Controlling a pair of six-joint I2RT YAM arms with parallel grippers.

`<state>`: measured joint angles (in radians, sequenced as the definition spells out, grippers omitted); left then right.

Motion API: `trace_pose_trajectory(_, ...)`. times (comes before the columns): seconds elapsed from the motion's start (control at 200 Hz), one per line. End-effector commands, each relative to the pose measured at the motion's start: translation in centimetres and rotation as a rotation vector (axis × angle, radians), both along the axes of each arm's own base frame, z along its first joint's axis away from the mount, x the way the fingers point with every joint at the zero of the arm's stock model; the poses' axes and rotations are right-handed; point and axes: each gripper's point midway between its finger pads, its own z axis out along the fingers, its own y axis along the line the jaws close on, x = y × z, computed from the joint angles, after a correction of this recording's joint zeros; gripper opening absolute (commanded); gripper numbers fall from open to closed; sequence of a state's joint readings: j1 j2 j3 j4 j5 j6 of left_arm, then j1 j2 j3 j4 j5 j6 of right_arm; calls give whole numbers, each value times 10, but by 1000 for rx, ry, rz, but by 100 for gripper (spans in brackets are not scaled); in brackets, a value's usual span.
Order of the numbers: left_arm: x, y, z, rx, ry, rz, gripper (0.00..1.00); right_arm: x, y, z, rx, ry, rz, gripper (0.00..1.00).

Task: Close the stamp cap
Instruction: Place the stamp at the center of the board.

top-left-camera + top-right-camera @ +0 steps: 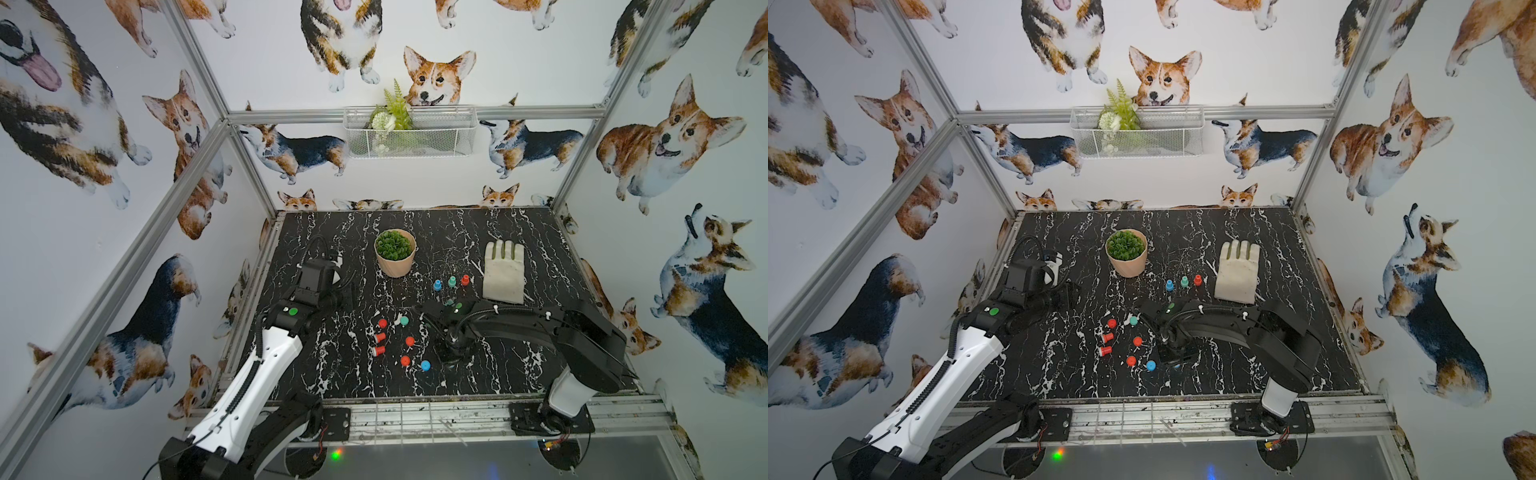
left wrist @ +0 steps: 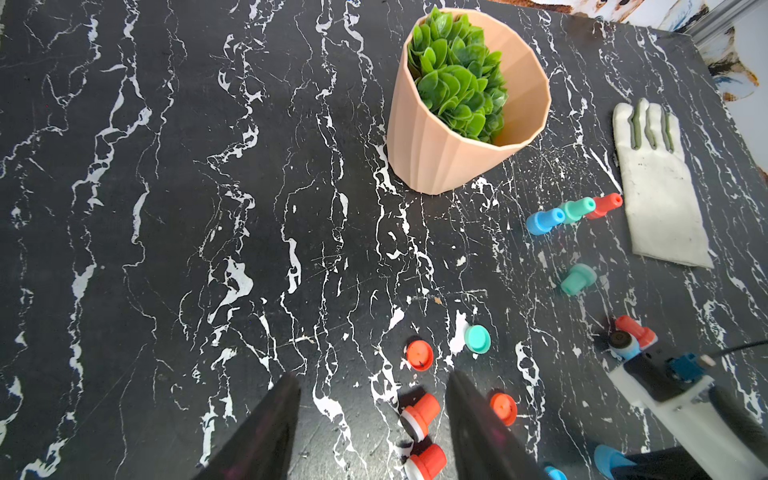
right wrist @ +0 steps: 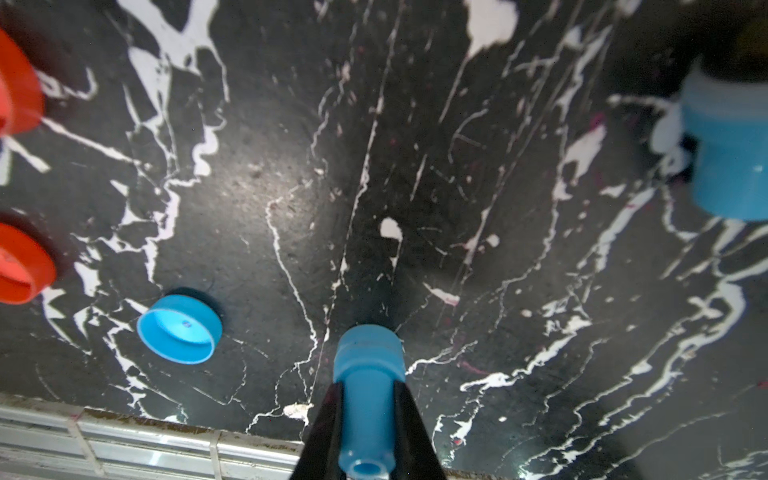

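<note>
Left gripper: stood at the left of the table, jaws partly apart with only bare marble between them. It held nothing, and I judged it was parked clear of the work.
Red stamps: 2 lay on their sides near centre, uncapped, white collars showing.
Red caps: 3 sat loose around those stamps, none fitted.
Plant pot: stood upright at the far centre, well apart from the action.
Teal cap: lay loose just right of the farthest red cap.
Blue cap: lay alone on the table, near edge, just left of the right gripper. I could not tell for sure which way up it lay.
Right gripper: was clamped tight on the narrow handle of the blue stamp, leaving the wide end free and pointing toward the table, which suits pressing it into a cap.
Step in hand: stamp gripped, cap not yet on. The next move would probably be carrying the stamp left over the blue cap.
Upright stamps: 3 stood in a row, blue, teal and red, farther back.
Glove: lay flat at the far right.
</note>
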<state>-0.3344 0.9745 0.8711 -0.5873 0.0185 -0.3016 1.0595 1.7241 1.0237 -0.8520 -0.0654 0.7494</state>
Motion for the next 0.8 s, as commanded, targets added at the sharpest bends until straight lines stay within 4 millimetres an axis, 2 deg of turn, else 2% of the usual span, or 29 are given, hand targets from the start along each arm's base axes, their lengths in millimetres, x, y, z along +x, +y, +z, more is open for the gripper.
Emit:
trace_pose_trajectory(0.0,3,2,5,12,-24,5,60,-20,-20,-34,-137,91,35,0)
trace_pose_trajectory(0.266,3,5,5,26,-24,15,60,-21,-13,-38,-131,128,80,0)
trace_pose_trajectory(0.376,3,7,3,41,-16,22,60,-16,-5,-30,-108,119,90,0)
trace_pose_trajectory(0.446,2,8,1,53,-11,27,60,-9,0,-15,-95,88,102,0)
trace_pose_trajectory(0.622,3,11,-6,86,11,38,60,18,9,35,-16,4,114,0)
trace_pose_trajectory(0.792,3,12,-11,108,32,40,60,45,1,72,45,-33,88,0)
